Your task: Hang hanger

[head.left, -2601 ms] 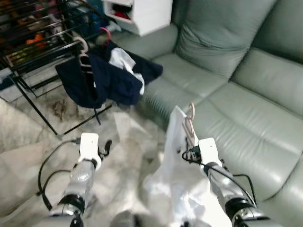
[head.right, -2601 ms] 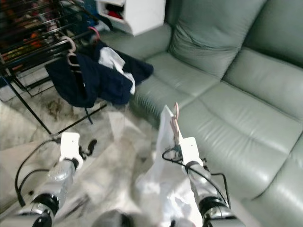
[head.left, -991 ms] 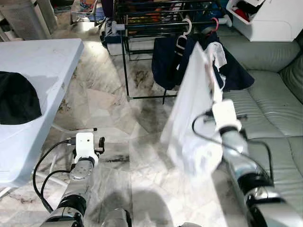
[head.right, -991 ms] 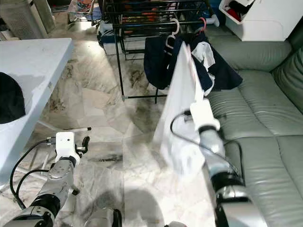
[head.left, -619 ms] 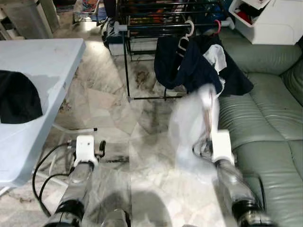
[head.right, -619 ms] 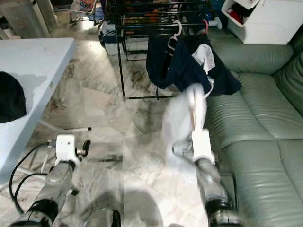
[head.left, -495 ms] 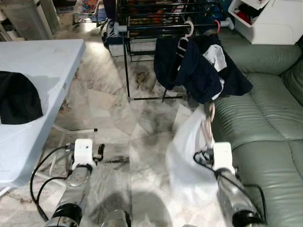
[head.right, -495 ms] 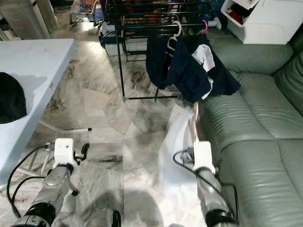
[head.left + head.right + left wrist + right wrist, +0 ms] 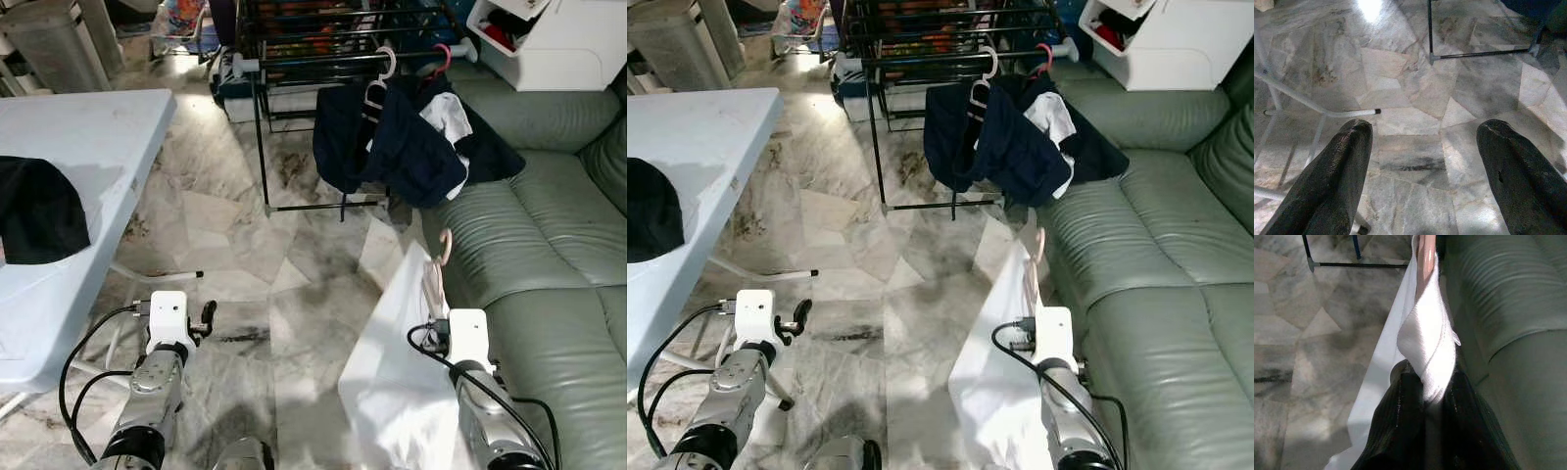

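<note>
At near right, head view: right hand (image 9: 438,328) grips pale hanger (image 9: 440,257) carrying white garment (image 9: 397,392); drying rack (image 9: 333,61) far ahead. Left wrist view: left hand (image 9: 1422,161) spread wide, empty. Right wrist view: fingers (image 9: 1400,421) pinch cloth; risk, trailing garment snagging sofa (image 9: 549,235).

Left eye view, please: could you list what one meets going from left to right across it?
Black cloth → white table → left hand → dark garments on the rack → white garment on the hanger → green sofa.
</note>
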